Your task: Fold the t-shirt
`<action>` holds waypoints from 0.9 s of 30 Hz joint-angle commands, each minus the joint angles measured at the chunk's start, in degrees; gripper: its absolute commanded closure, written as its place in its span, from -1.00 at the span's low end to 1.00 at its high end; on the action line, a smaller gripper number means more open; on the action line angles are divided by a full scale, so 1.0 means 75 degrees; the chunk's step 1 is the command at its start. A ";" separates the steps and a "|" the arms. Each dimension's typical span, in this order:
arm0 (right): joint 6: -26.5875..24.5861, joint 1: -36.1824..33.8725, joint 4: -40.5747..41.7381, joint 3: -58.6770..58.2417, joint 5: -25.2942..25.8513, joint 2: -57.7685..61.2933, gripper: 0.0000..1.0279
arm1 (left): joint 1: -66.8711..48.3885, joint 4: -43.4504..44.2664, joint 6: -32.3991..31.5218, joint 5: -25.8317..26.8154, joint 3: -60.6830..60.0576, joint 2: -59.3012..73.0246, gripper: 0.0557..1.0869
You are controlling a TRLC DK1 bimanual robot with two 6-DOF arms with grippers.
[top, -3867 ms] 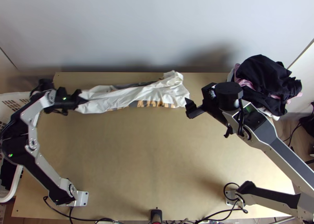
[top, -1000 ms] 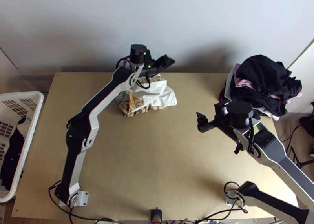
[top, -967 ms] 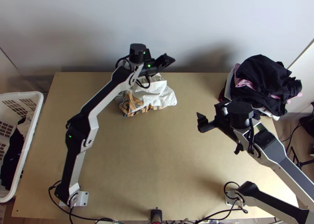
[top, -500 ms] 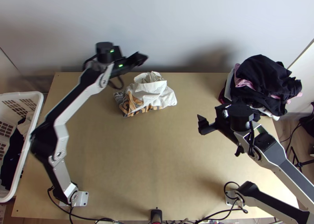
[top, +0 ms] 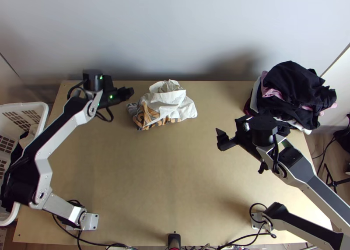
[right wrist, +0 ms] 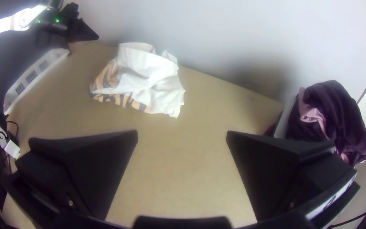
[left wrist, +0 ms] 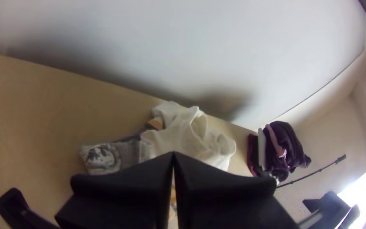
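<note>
In the top view, the shirt (top: pixel 168 103) lies all bunched up on the table (top: pixel 157 180), close to the far edge and a bit left of the middle. It is mostly white, with orange and black shapes along its near side and a grey bit at its left end. The left gripper (top: pixel 130 92) is just beside that grey end, and its jaws are together. The right gripper (top: pixel 228 130) is nearer to the arm bases and well to the right of the shirt, with its jaws wide apart. A messy pile (top: pixel 293 90) of black, pink and white clothes sits at the table's far right corner, and a white basket (top: pixel 37 107) with clothes in it is at the left side. In the left wrist view, the left gripper's jaws are pressed together, side by side. The shirt is out past the tips, white folds and grey end both in sight, and the pile is farther away. In the right wrist view, the right gripper's jaws are far apart, with bare table between them. The shirt is out past the tips, crumpled and well away from them, and the left gripper is near it. The pile is much closer to one black finger (right wrist: pixel 284 161) than the shirt is.
</note>
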 commanded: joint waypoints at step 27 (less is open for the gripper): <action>-0.0017 -0.0246 -0.0479 -0.0276 0.0014 -0.0997 -0.89 | -0.1993 0.0453 0.0569 -0.1192 0.1826 0.3288 0.93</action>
